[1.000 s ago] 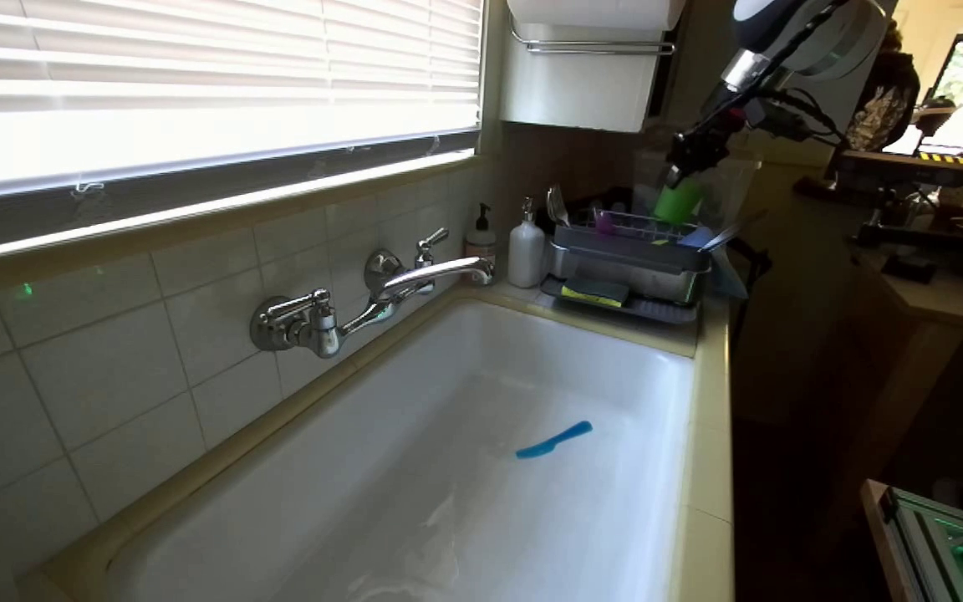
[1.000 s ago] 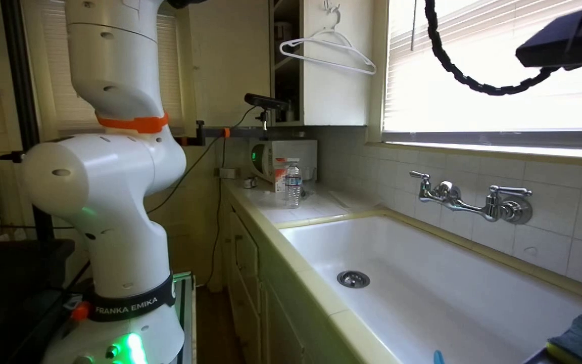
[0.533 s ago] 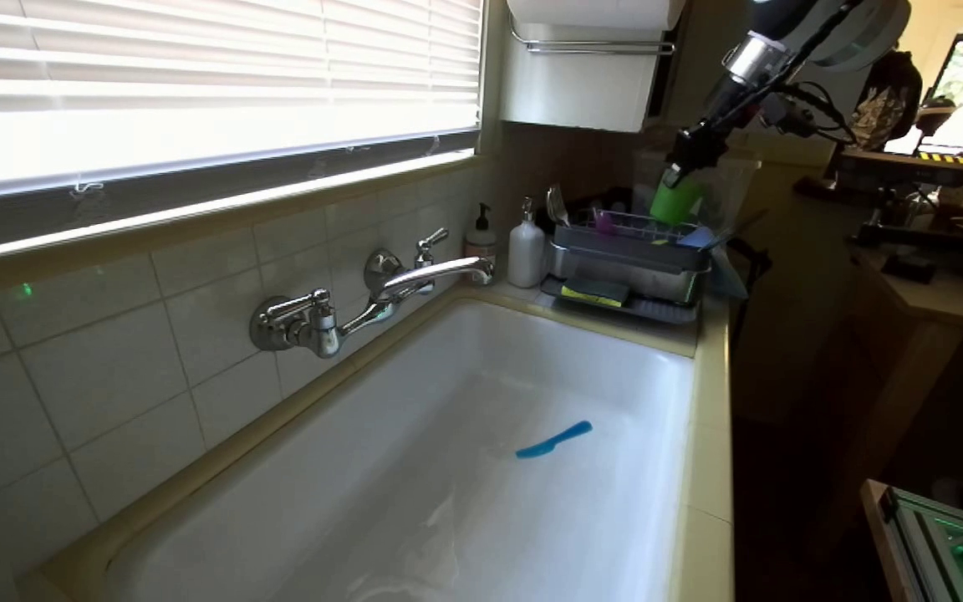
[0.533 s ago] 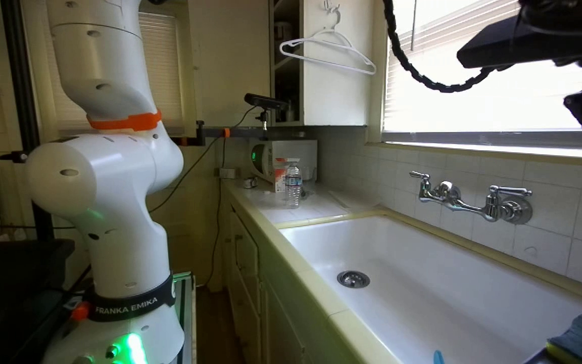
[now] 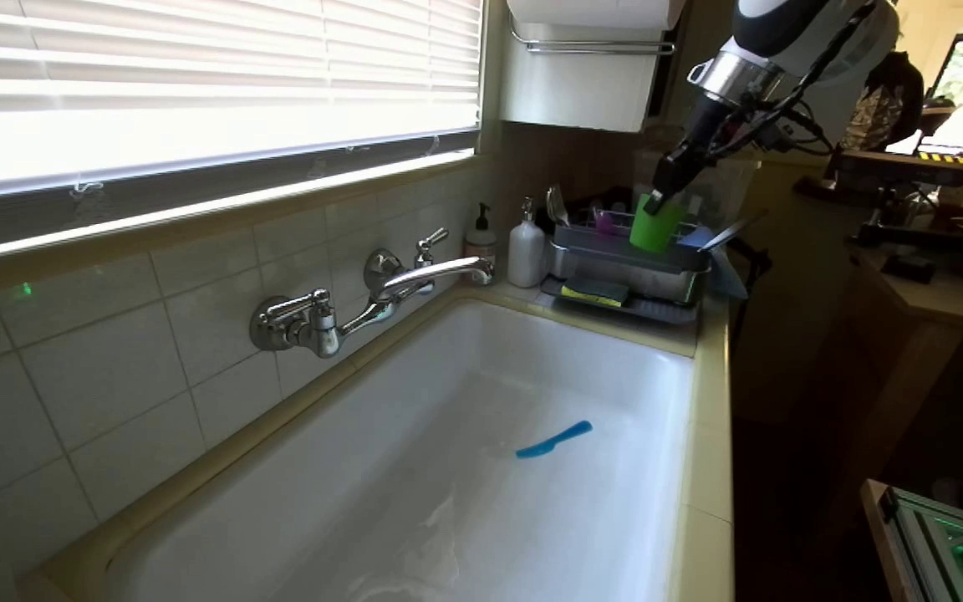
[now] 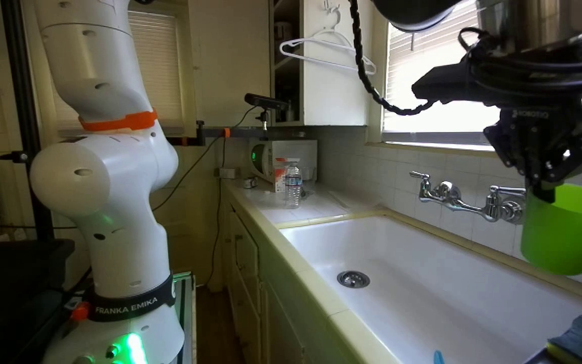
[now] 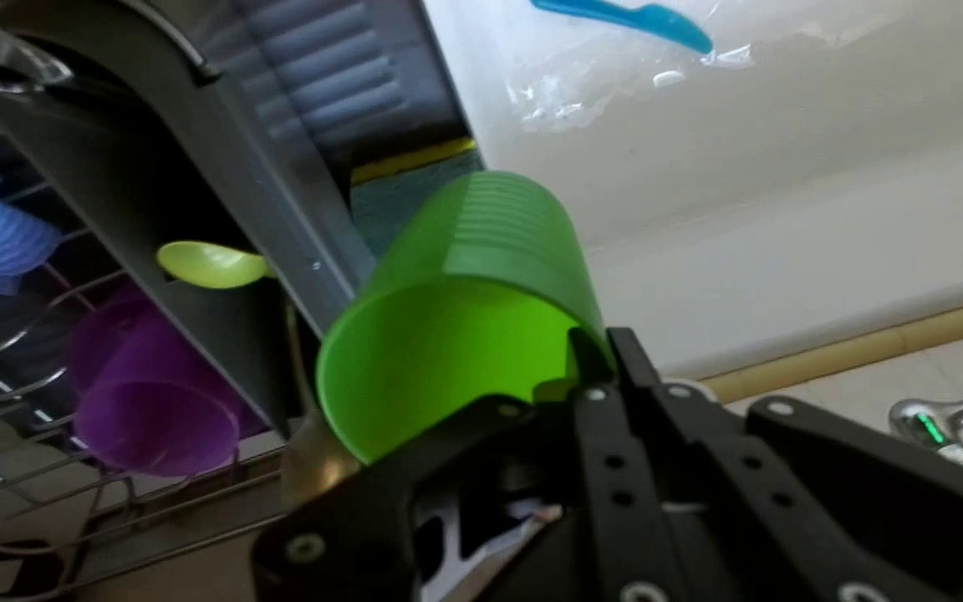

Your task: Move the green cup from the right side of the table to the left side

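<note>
Green cup point(image 6: 564, 242) aloft, wall pinched in the hand point(image 7: 604, 346), hanging near the dish rack point(image 5: 611, 261) at the right end of the sink point(image 6: 422, 283); looks like the carry, next move wants a steady lowering right there

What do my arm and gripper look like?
The arm is white and rounded, with an orange band, a black collar lettered FRANKA EMIKA, and green base lights. The wrist is silver metal; by it run a segmented black cable and dark wiring. The gripper is black, marked ROBOTIQ, with jointed fingers and pale screw heads.
</note>
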